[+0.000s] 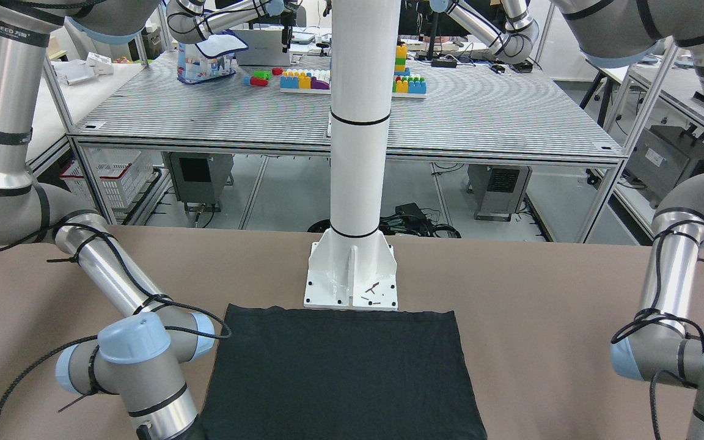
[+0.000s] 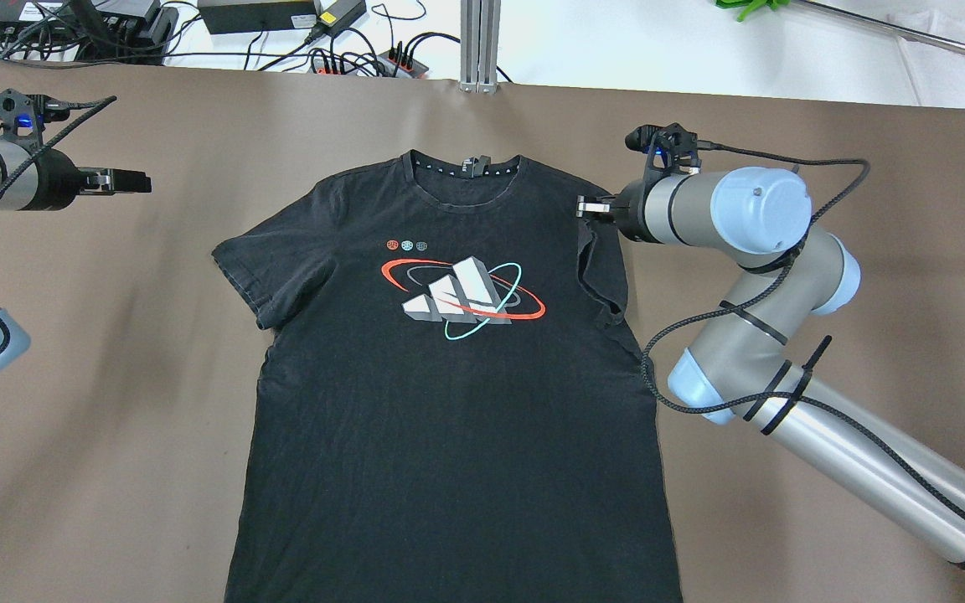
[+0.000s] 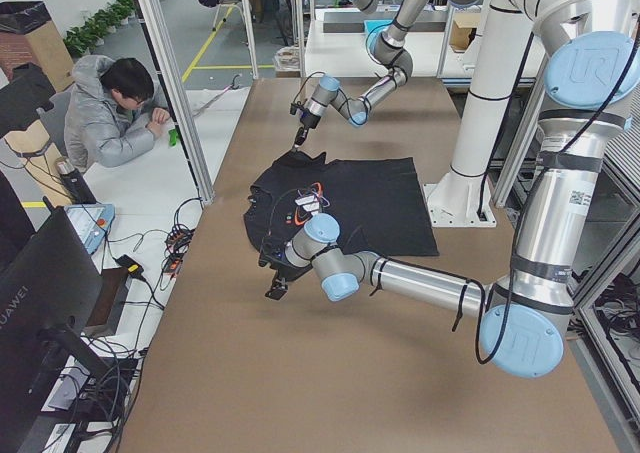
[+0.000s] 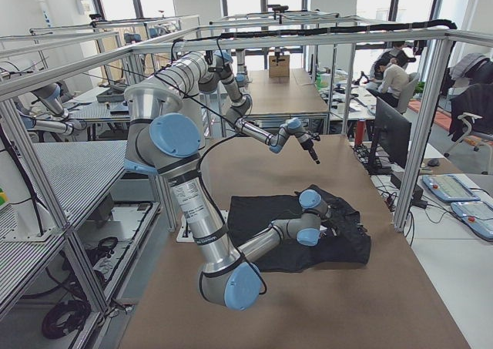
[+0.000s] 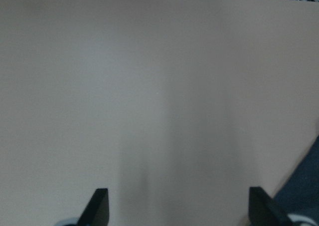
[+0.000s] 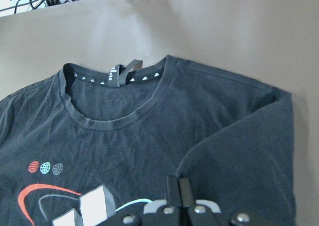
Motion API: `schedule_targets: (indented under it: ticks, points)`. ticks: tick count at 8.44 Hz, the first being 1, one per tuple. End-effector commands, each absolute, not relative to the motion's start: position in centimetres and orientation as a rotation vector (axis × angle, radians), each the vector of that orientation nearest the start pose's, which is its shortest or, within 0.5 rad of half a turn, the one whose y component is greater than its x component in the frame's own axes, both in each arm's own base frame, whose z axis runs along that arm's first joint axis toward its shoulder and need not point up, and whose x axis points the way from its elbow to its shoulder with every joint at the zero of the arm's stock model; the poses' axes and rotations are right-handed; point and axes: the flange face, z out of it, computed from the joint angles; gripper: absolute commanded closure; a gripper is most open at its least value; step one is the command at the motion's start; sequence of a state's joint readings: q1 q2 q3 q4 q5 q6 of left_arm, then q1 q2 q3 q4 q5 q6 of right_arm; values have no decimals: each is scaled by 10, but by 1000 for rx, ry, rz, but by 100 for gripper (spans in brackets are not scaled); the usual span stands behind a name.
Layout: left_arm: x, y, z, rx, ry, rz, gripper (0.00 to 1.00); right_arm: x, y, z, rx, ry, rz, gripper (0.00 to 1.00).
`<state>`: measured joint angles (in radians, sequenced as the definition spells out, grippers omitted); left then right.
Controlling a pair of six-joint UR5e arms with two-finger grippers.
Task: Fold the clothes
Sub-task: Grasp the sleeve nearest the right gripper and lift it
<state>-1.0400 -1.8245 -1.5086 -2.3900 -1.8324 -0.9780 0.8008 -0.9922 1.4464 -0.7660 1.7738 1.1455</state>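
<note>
The clothes are one black T-shirt (image 2: 449,402) with a red, white and teal chest print. It lies flat, face up, on the brown table (image 2: 114,419), collar toward the far edge. Its right sleeve (image 2: 604,280) is folded inward over the body. My right gripper (image 2: 585,206) is at that shoulder. In the right wrist view its fingers (image 6: 172,185) are pressed together at the folded sleeve's edge (image 6: 219,136). My left gripper (image 2: 135,182) is open and empty over bare table, left of the shirt's other sleeve (image 2: 260,276). The left wrist view shows only a shirt corner (image 5: 305,186).
The white pole's base plate (image 1: 352,278) stands at the shirt's hem on the robot's side. Cables and power strips (image 2: 365,54) lie past the table's far edge. An operator (image 3: 110,113) sits beyond that edge. Bare table lies on both sides of the shirt.
</note>
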Motion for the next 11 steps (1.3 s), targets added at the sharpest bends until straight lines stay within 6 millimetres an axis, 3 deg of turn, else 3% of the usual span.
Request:
schedule_targets:
  ticks: [1, 4, 7, 11]
  points:
    - [223, -595, 471, 572, 851, -284, 0, -449, -566, 266, 604, -1135, 210, 100]
    - [223, -595, 472, 571, 850, -284, 0, -458, -564, 260, 622, -1131, 218, 100]
    - [224, -595, 470, 572, 852, -282, 0, -477, -585, 252, 633, -1104, 237, 100]
    - [226, -598, 469, 573, 853, -282, 0, -485, -593, 245, 649, -1091, 252, 100]
